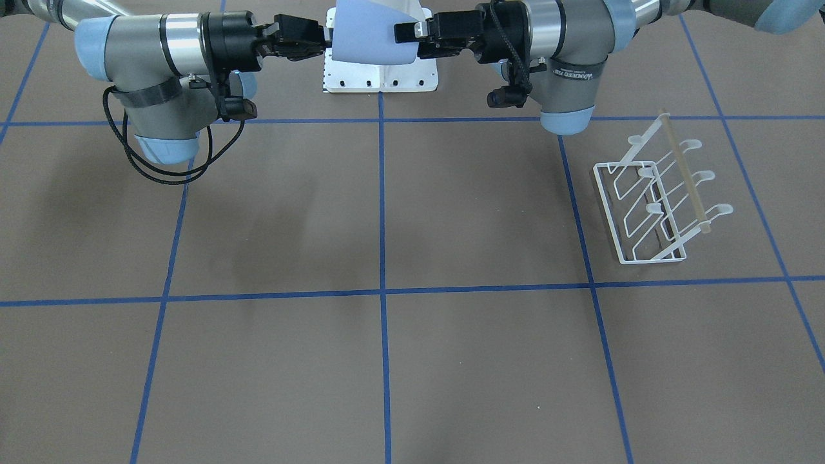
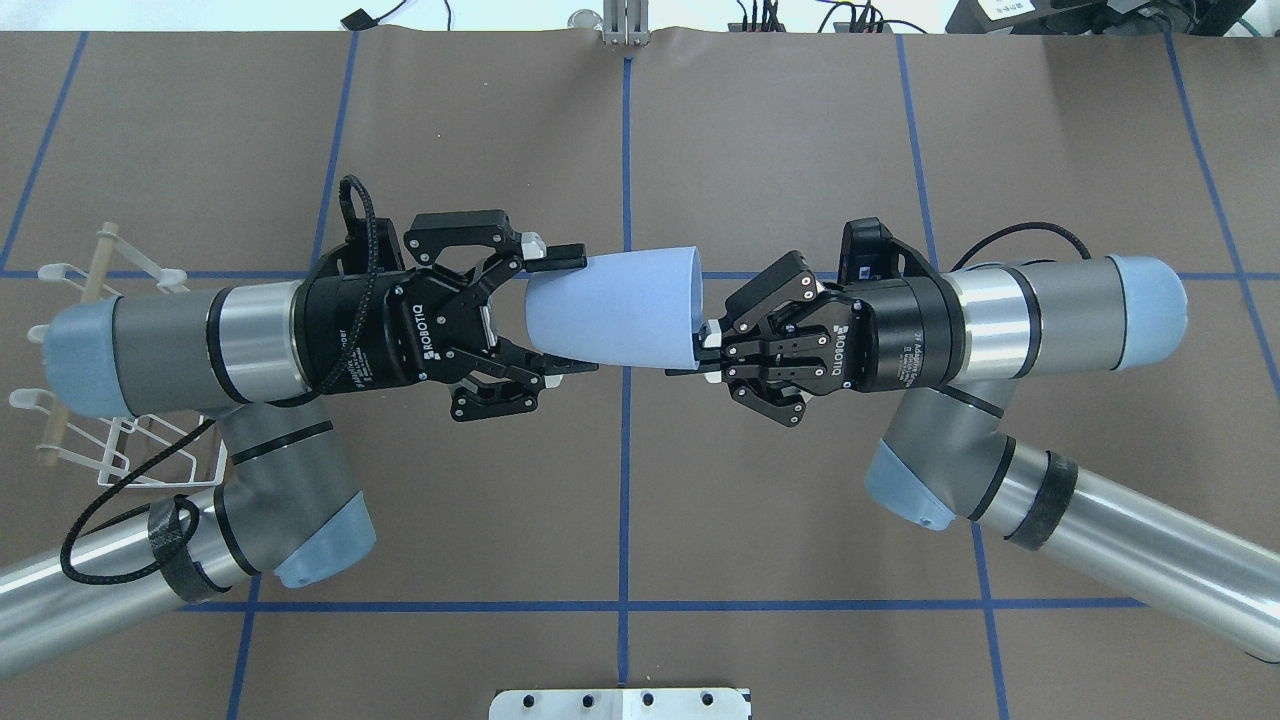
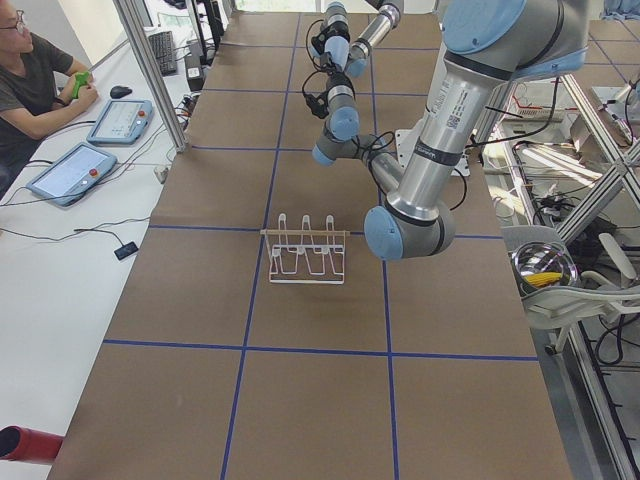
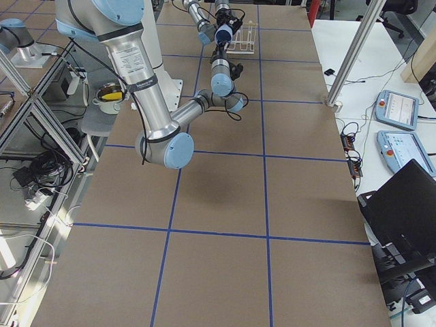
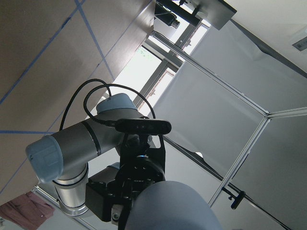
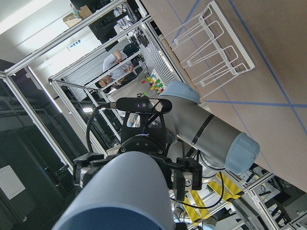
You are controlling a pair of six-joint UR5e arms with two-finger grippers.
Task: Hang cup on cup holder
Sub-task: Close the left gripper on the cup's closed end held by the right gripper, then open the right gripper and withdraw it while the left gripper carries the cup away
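**Cup held level between two grippers, rack off to the left**

Both arms reach in level from opposite sides, wrists facing each other above the table (image 2: 800, 140). The right gripper (image 2: 700, 350) is narrowed onto the rim of the light blue cup (image 2: 620, 310). The left gripper (image 2: 578, 312) is spread wide astride the narrow base; I cannot tell whether its pads press. The cup lies horizontal in the air, mouth toward the right gripper. The overhead view hides most of the white wire cup holder (image 1: 652, 207) under the left arm. The front view shows it whole, standing on the table well apart from the cup.
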